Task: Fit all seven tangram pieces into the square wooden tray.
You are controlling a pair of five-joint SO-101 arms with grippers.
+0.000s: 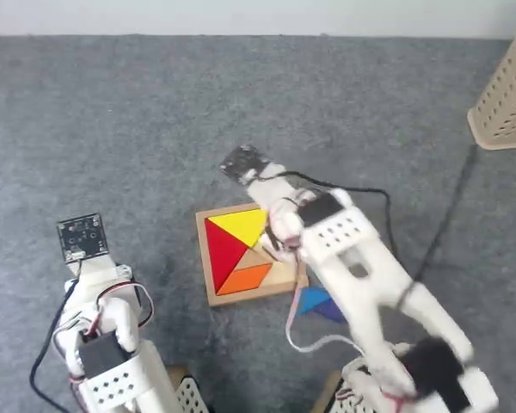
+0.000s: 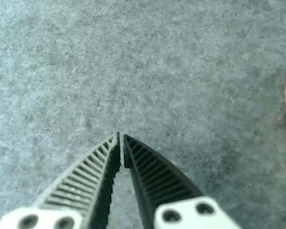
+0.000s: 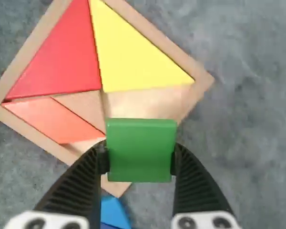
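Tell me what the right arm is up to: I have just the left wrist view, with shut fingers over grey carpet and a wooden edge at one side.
Observer: The right gripper is shut on a green square piece, held over the bare wood of the wooden tray.
Operator: Which pieces sit in the tray?
Observer: A red triangle, a yellow triangle and an orange parallelogram.
Operator: Is anything lying outside it?
Observer: A blue piece lies on the carpet beside the tray.
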